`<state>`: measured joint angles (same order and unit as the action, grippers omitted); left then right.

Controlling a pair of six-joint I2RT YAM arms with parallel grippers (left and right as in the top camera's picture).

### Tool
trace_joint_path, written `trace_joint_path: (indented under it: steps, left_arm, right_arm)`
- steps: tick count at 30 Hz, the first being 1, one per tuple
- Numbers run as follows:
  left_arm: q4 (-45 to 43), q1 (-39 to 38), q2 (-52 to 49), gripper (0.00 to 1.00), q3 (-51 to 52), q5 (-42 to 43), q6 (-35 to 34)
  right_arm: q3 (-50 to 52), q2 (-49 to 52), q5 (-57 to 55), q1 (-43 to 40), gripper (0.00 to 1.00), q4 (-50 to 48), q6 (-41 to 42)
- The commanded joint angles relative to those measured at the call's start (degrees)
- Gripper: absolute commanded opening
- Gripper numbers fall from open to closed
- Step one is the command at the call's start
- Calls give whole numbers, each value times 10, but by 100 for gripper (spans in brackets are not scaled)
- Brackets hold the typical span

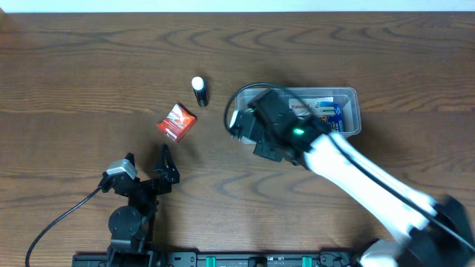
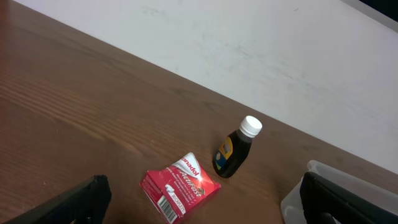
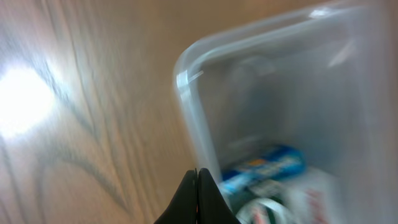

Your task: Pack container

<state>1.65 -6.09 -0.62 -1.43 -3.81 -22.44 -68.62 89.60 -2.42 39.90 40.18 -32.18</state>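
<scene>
The clear container [image 1: 355, 98] lies right of the table's middle, with a blue-and-white box [image 1: 330, 111] and other packs inside. My right arm reaches over its left end. My right gripper [image 3: 198, 180] is shut on nothing, its tips just above the container's left rim [image 3: 186, 81], with a blue box [image 3: 267, 165] blurred behind. A red box [image 1: 176, 122] and a dark bottle with a white cap [image 1: 200, 91] lie left of the container. My left gripper [image 1: 146, 158] stands open near the front, short of the red box [image 2: 180, 185] and the bottle [image 2: 235, 152].
A black cable [image 1: 56, 222] trails from the left arm toward the front left edge. The container's corner [image 2: 292, 200] shows beside my left gripper's right finger [image 2: 348, 199]. Bare wood surrounds the red box and the bottle.
</scene>
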Motion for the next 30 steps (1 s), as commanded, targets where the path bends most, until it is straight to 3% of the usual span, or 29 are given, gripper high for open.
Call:
trace_joint_path:
  steps: [1,6,9,12,13,14,15,21,30]
  left_arm:
    - [21,3,4,98,12,-16,9]
    - [21,3,4,98,12,-16,9]
    - [21,3,4,98,12,-16,9]
    - [21,3,4,98,12,-16,9]
    - [21,3,4,98,12,-16,9]
    - [21,3,4,98,12,-15,9]
    - [21,3,4,98,12,-16,9]
    - [21,3,4,98,12,-16,9]
    - [21,3,4,98,12,-16,9]
  right_arm:
    - [-15,-84,-1,-38,1,-1,63]
    - [-15,-173,-6,-171,1,14,145]
    - [-15,-201,-6,-279,6,25,191]
    - [-15,-210,-6,-395,56,39,235]
    - [-15,-210,-6,-420,64,43,241]
    - [-14,-209,-6,-460,86,50,245]
    - [-14,-207,-6,-480,99,54,245]
    - [-14,-194,-6,-576,99,59,244]
    - [-14,-193,-6,-590,99,59,245]
